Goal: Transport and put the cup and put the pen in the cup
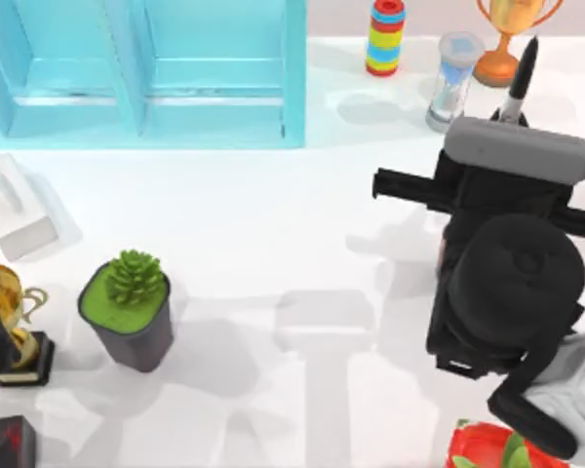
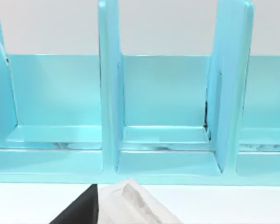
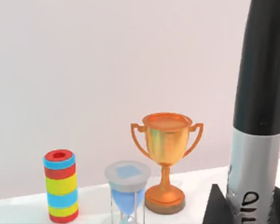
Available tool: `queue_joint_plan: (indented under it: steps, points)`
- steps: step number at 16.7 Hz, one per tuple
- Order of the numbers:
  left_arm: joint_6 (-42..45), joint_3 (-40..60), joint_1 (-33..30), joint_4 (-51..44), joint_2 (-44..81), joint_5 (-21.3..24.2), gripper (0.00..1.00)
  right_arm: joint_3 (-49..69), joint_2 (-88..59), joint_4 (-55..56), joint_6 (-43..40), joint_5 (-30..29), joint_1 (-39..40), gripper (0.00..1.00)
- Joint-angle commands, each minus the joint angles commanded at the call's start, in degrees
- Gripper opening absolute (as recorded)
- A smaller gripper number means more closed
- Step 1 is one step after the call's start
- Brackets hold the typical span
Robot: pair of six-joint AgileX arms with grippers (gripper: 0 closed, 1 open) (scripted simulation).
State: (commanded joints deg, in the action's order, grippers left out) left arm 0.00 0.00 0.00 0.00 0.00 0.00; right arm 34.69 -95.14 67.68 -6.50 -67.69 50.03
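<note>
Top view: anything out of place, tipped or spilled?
Nothing is tipped or spilled. The odd item is the pen: it is off the table, held by the right gripper at the back right, sticking out toward the gold trophy. The hourglass and striped stack stand upright.

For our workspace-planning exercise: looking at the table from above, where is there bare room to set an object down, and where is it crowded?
The widest bare patch lies mid-table, bordered by the blue shelf, the potted succulent and the right arm. The back right corner is crowded: striped stack, hourglass, trophy and the pen.
</note>
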Motion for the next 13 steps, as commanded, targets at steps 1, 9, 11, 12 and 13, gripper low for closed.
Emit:
queue_joint_plan:
  steps: [1,9,11,12,13]
  points:
    - [0.0,0.0,0.0,0.0,0.0,0.0,1.00,0.1,-0.4,0.1,0.2,0.5,-0.5,0.00]
    - [0.0,0.0,0.0,0.0,0.0,0.0,1.00,0.6,-1.7,0.6,0.8,2.2,-2.2,0.08]
    - [0.0,0.0,0.0,0.0,0.0,0.0,1.00,0.6,-1.7,0.6,0.8,2.2,-2.2,0.23]
    - [0.0,0.0,0.0,0.0,0.0,0.0,1.00,0.6,-1.7,0.6,0.8,2.2,-2.2,0.30]
    - [0.0,0.0,0.0,0.0,0.0,0.0,1.00,0.6,-1.7,0.6,0.8,2.2,-2.2,0.38]
